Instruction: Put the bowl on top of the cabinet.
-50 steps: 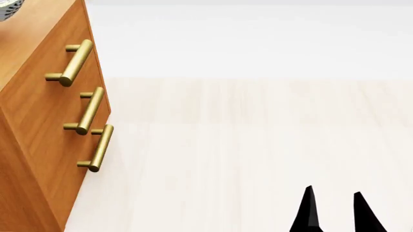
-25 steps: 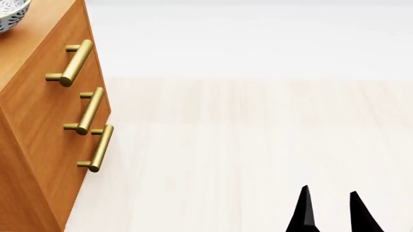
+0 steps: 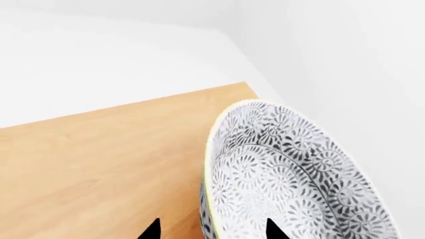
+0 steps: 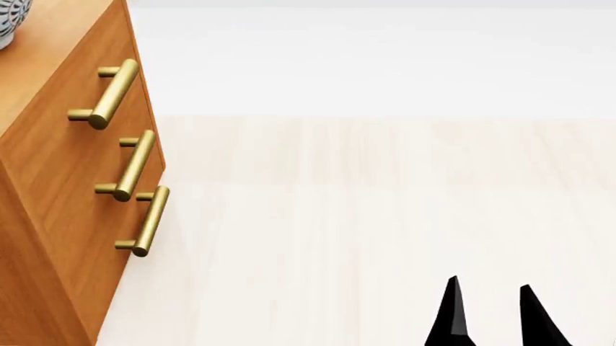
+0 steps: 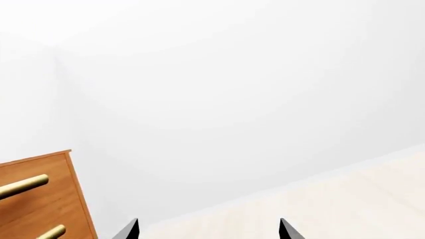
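Two black fingertips of the left gripper (image 3: 214,230) straddle the bowl's (image 3: 285,174) rim in the left wrist view, one outside the wall and one inside, so the jaws pinch the bowl. The bowl stands tilted over the cabinet (image 3: 99,169) top, close to the cabinet's far corner and side edge, with bare wood spreading away from it on the other side; whether it touches the wood I cannot tell. The head view catches only a sliver of the bowl (image 4: 11,21) above the cabinet (image 4: 58,187), plus three brass handles (image 4: 108,95) on its front. Pale floor (image 4: 385,231) lies open beside the cabinet. The right gripper (image 4: 489,313) hangs spread and empty, well apart from the cabinet.
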